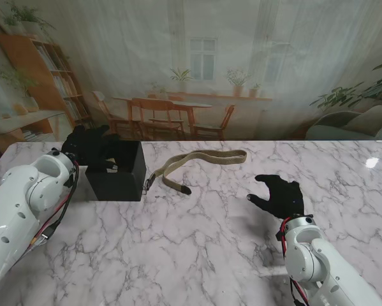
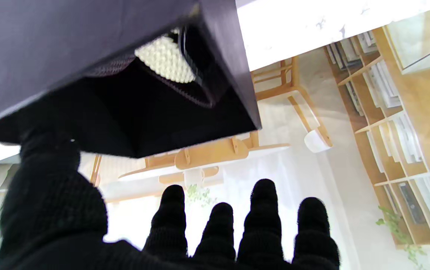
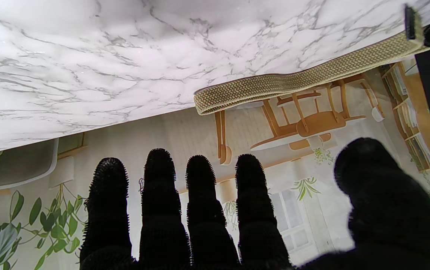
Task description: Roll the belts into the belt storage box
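Fingers spread and empty on our right hand (image 1: 280, 196), nearer to us than the tan belt (image 1: 200, 164), which runs sideways from the black box (image 1: 116, 171). Our left hand (image 1: 88, 146) is moving, open, at that box's opening.

Light: bright, even.
Glare: white spot on the glossy white marble table (image 1: 372, 162), far right corner.
Blur: black fabric box (image 2: 87, 45) edges smeared in the left wrist view.

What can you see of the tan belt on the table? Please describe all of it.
The tan belt is woven webbing, folded back on itself into a long flat loop on the marble table. One end has a dark tip, the other a metal buckle right beside the black storage box. Neither hand touches it.
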`<action>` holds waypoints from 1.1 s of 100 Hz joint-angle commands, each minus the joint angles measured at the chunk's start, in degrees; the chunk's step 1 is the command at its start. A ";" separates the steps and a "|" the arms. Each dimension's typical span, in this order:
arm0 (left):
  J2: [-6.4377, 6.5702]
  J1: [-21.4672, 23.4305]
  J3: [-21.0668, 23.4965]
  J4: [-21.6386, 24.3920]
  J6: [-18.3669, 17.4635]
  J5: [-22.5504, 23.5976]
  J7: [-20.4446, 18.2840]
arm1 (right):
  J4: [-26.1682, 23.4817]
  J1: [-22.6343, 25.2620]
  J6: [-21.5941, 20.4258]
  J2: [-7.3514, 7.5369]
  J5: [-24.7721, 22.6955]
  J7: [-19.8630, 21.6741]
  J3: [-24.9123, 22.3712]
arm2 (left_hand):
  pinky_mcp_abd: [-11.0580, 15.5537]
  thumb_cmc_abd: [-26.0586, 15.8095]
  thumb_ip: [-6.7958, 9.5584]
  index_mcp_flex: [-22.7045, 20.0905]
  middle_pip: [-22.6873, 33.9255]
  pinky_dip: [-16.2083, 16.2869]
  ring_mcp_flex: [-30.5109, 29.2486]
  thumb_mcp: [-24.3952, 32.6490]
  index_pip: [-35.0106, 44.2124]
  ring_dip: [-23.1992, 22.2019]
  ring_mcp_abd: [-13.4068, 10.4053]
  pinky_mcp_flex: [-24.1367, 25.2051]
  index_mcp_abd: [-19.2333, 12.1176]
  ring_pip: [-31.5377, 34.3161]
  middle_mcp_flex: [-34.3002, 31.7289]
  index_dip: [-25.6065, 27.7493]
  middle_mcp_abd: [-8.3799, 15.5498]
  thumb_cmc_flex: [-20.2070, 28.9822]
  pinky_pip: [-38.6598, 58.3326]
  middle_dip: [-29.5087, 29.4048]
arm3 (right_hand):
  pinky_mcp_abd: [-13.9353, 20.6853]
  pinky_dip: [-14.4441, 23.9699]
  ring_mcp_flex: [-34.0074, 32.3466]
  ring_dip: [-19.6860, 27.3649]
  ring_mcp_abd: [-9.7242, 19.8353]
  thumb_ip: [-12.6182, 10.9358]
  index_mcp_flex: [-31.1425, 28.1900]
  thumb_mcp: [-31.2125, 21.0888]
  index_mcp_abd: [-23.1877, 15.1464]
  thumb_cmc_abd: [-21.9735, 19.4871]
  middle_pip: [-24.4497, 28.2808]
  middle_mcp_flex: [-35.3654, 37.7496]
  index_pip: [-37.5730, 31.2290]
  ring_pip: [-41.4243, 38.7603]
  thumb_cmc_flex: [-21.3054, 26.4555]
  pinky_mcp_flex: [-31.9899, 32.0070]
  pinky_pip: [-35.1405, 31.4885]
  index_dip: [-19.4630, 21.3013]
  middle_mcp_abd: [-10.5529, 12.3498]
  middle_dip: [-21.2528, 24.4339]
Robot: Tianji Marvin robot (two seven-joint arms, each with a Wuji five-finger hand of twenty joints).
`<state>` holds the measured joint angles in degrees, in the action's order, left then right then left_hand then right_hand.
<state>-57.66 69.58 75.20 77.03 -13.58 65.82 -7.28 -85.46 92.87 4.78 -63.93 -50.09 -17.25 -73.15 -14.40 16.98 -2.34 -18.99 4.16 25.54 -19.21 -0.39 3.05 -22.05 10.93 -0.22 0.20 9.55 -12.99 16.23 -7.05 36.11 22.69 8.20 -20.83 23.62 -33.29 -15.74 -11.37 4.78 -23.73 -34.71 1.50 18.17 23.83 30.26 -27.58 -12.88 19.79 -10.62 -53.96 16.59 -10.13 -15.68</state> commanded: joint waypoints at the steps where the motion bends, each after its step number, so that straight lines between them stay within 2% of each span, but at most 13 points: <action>1: -0.08 0.75 0.96 2.25 -0.78 0.10 0.19 | -0.32 0.40 0.27 -0.05 -0.19 0.04 -0.15 | -2.87 -2.54 0.72 2.09 -0.89 -0.90 1.55 -0.60 -1.11 0.54 0.90 0.09 -0.64 -1.51 1.83 -0.73 -1.45 -1.87 -2.22 -1.15 | 0.02 0.63 2.01 0.44 -0.01 -1.51 -0.12 0.81 -1.55 -2.35 1.04 -1.77 1.14 1.18 1.31 1.00 1.12 1.14 0.02 -0.41; 8: -0.25 2.35 2.82 4.41 -2.06 0.44 1.91 | -0.45 0.52 0.18 -0.06 -0.14 0.02 -0.31 | -2.94 -7.27 0.87 -0.28 0.81 1.36 1.20 -0.79 1.27 -0.37 0.67 -0.94 0.28 -0.45 -1.30 0.76 -1.33 -0.84 -1.93 0.94 | -0.03 0.64 1.98 0.39 0.38 -1.52 -0.18 0.77 -1.56 -2.32 1.07 -1.72 1.14 1.10 1.37 1.05 1.15 1.17 0.13 -0.43; 14: -0.44 4.23 4.35 7.14 -2.22 0.74 2.61 | -0.52 0.60 0.16 -0.05 -0.24 -0.01 -0.40 | -2.95 -13.11 0.99 -6.22 1.54 5.06 0.54 -1.24 5.60 -1.74 1.16 -2.01 2.74 0.41 -4.29 4.44 -2.25 4.68 0.30 3.53 | -0.06 0.65 1.95 0.33 0.49 -1.51 -0.30 0.77 -1.58 -2.28 1.11 -1.65 1.13 1.00 1.37 1.08 1.16 1.19 0.13 -0.45; 21: -0.46 6.22 5.98 9.64 -2.89 3.35 5.12 | -0.60 0.67 0.22 -0.03 -0.34 0.05 -0.46 | -3.13 -14.72 1.27 -11.81 3.75 7.60 -2.67 -1.21 8.50 -3.19 1.52 -3.38 4.15 2.11 -11.12 7.08 -2.50 8.01 4.42 6.11 | -0.10 0.67 2.00 0.27 0.62 -1.50 -0.33 0.78 -1.61 -2.19 1.06 -1.71 1.16 0.94 1.32 1.13 1.18 1.20 -0.02 -0.44; 29: -0.72 8.80 7.77 12.52 -3.83 3.40 6.64 | -0.67 0.71 0.25 0.00 -0.43 0.15 -0.50 | -3.15 -14.97 1.39 -15.12 5.07 9.16 -5.73 -1.21 9.72 -4.63 2.02 -4.28 5.10 3.64 -16.25 8.53 -2.77 9.47 10.13 8.55 | -0.03 0.68 2.03 0.23 0.55 -1.48 -0.43 0.79 -1.58 -1.95 1.08 -1.67 1.16 0.90 1.33 1.16 1.20 1.23 0.06 -0.46; 57: -1.85 16.71 10.34 18.09 -7.67 0.42 12.74 | -0.48 0.43 -0.18 0.17 -1.15 0.30 -0.22 | -2.50 -14.88 1.35 -17.66 7.60 11.06 -12.29 -1.30 10.53 -9.86 3.05 -7.15 6.11 8.64 -24.02 9.87 -2.74 10.59 24.81 12.74 | -0.13 0.74 2.01 0.17 0.65 -1.43 -1.21 0.44 -1.72 -1.23 1.02 -1.47 1.00 0.85 1.20 1.15 1.25 1.37 0.10 -0.46; 69: -1.97 18.74 9.95 19.28 -9.33 0.11 13.53 | -0.35 0.12 0.01 0.24 -1.24 0.70 0.24 | -2.02 -14.74 1.38 -17.60 8.04 11.39 -13.07 -1.24 10.39 -11.10 3.28 -8.03 6.24 9.52 -24.72 9.87 -2.82 11.02 27.15 13.52 | -0.02 0.75 2.03 0.16 0.62 -1.41 -1.42 0.27 -1.84 -1.19 0.98 -1.52 0.94 0.85 1.15 1.17 1.29 1.47 0.05 -0.47; 95: -1.76 20.12 5.86 21.56 -11.94 -0.19 11.13 | -0.37 0.14 -0.15 0.32 -1.70 0.72 0.16 | -1.49 -14.34 1.37 -16.76 6.41 11.54 -13.31 -1.25 9.77 -11.70 2.89 -8.48 5.73 9.55 -22.97 9.63 -2.64 11.26 29.00 12.82 | -0.05 0.73 2.18 0.18 0.69 -1.35 -1.66 -0.02 -1.93 -0.66 0.88 -1.67 0.90 0.93 1.05 1.32 1.46 1.66 0.11 -0.47; 104: -1.57 19.36 3.17 21.33 -12.16 -0.29 9.55 | -0.48 0.27 -0.11 0.27 -1.56 0.59 0.01 | -0.85 -13.64 1.46 -15.87 5.18 9.64 -12.45 -1.05 9.11 -10.53 2.85 -7.99 5.43 7.75 -21.78 9.32 -2.43 12.00 26.59 11.64 | -0.06 0.74 2.26 0.18 0.77 -1.34 -1.70 -0.11 -1.92 -0.73 0.87 -1.73 0.92 0.95 1.04 1.35 1.50 1.71 0.07 -0.48; 110: -1.40 18.42 1.20 20.96 -12.32 -0.62 7.85 | -0.58 0.37 -0.07 0.25 -1.47 0.57 -0.08 | 0.79 -12.41 1.57 -14.96 3.85 6.61 -12.30 -0.96 8.34 -8.73 1.66 -7.55 5.30 6.22 -20.12 8.79 -2.37 13.89 22.49 9.93 | -0.05 0.74 2.26 0.17 0.75 -1.32 -1.75 -0.12 -1.93 -0.75 0.87 -1.79 0.92 0.94 1.04 1.37 1.52 1.75 0.03 -0.49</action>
<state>-58.65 88.97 78.45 98.32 -25.12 65.45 3.23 -85.83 92.94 4.59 -63.61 -51.65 -16.63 -73.10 -15.00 3.68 -2.26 -35.32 10.09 34.84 -31.81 -0.60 13.23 -32.47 13.18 -8.83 5.25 17.95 -36.24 25.68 -8.96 47.44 48.75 19.97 -20.83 23.68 -33.29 -15.74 -11.37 4.75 -24.29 -34.71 1.47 18.20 23.84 30.26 -27.47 -12.88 19.79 -10.40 -53.39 17.31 -10.13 -15.77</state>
